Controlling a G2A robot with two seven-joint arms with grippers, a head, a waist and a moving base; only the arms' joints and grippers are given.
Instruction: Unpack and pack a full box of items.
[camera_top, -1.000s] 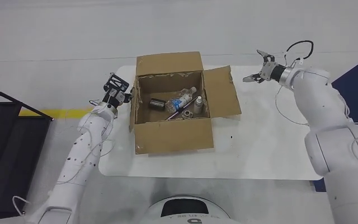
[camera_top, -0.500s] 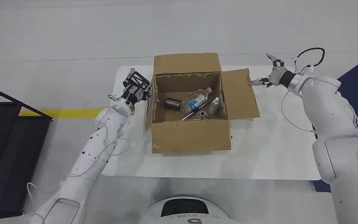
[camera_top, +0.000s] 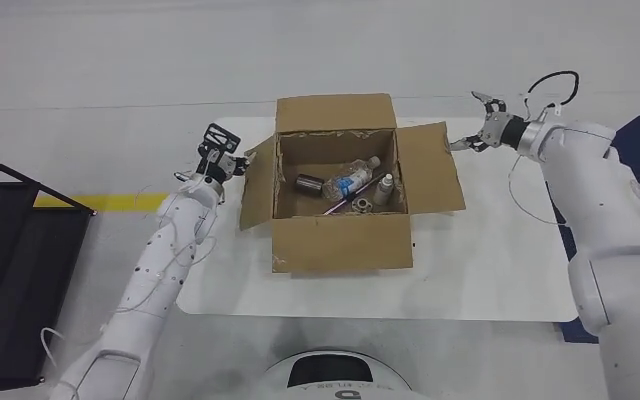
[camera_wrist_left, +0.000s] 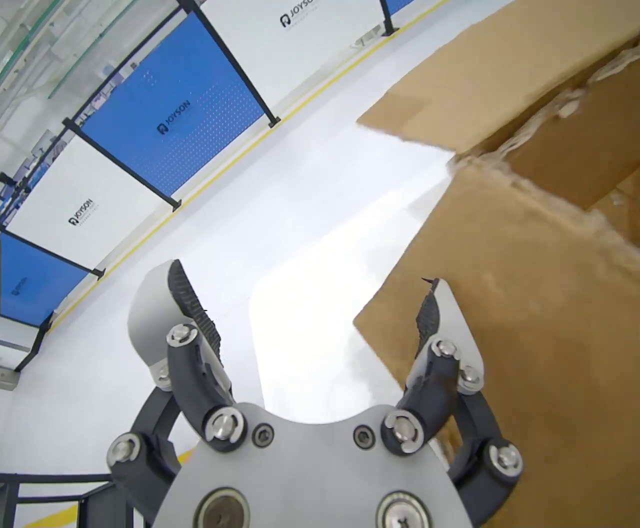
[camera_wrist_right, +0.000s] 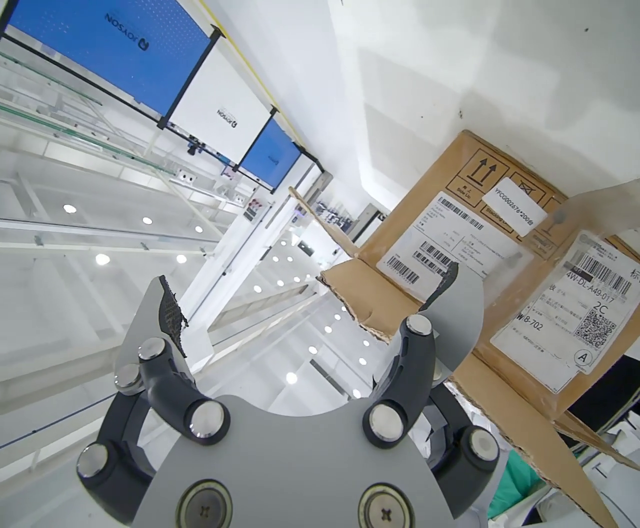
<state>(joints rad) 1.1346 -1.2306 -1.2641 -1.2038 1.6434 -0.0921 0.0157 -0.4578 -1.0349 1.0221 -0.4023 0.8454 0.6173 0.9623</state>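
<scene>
The box (camera_top: 340, 245) stands open on the worktop (camera_top: 480, 270), close to the far edge and somewhat nearer the left edge than the right. Its load lies on the bottom: a water bottle (camera_top: 352, 177) slantwise in the middle, a dark canister (camera_top: 308, 183) toward the left wall and a small white bottle (camera_top: 385, 187) toward the right wall. My left gripper (camera_top: 222, 160) hangs near the worktop's far left corner, just beside the outer edge of the left flap (camera_top: 257, 185). Its fingers (camera_wrist_left: 192, 310) are spread wide with nothing between them (one tip sits right at the cardboard, though I cannot tell whether it touches). My right gripper (camera_top: 468, 122) hangs near the far edge toward the right, just beside the far corner of the right flap (camera_top: 430, 170). Its fingers (camera_wrist_right: 170, 305) are equally wide and empty. I judge that the opening is not quite done, with the right flap still sticking out and nothing lifted yet, so folding that flap down with my right gripper comes next, before the unpacking proper. The unpacking calls for one hand to rise clear of its flap, cross over the wall and come straight down into the box. The water bottle looks the easiest first pick, since it lies uppermost and across the middle. I would turn my wrist so the fingers straddle its width, and mind the flap and the wall on the way in.
</scene>
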